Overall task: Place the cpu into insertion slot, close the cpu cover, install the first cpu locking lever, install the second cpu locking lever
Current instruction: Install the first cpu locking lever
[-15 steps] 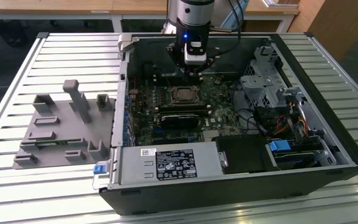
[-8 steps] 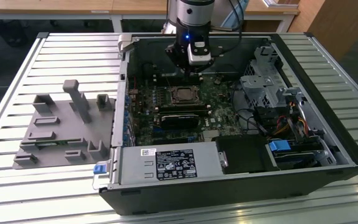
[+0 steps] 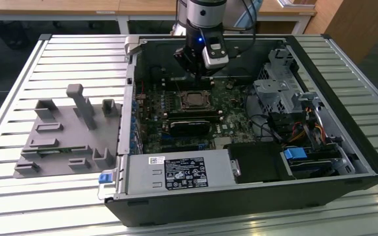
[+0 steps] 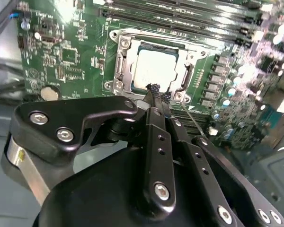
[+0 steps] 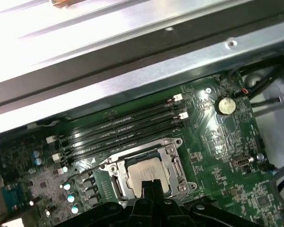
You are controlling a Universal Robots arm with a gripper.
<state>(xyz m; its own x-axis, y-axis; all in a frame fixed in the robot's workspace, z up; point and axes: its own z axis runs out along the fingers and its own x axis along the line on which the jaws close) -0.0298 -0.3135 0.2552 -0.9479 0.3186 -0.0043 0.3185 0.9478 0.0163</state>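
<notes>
The cpu (image 4: 156, 67) is a pale silvery square chip lying flat in the insertion slot (image 3: 194, 99) on the green board. The cpu cover (image 4: 119, 64), a silvery frame with a square cut-out, lies down around the chip. It also rings the cpu (image 5: 144, 171) as the cpu cover (image 5: 176, 165) in the first wrist view. My gripper (image 4: 155, 90) is shut with nothing between its black fingers. Its tips hover just over the chip's edge. A thin metal lever rod (image 4: 195, 120) slants up beside the socket corner. In the exterior view my gripper (image 3: 199, 74) hangs inside the open case, just behind the socket.
Long black memory slots (image 5: 118, 127) run beside the socket. A round coin battery (image 5: 225, 105) sits on the board. The case wall (image 5: 132, 90) is close by. A power supply box (image 3: 175, 172), a drive cage (image 3: 277, 93) and cables (image 3: 307, 132) crowd the case. A grey fixture (image 3: 64, 132) stands outside it.
</notes>
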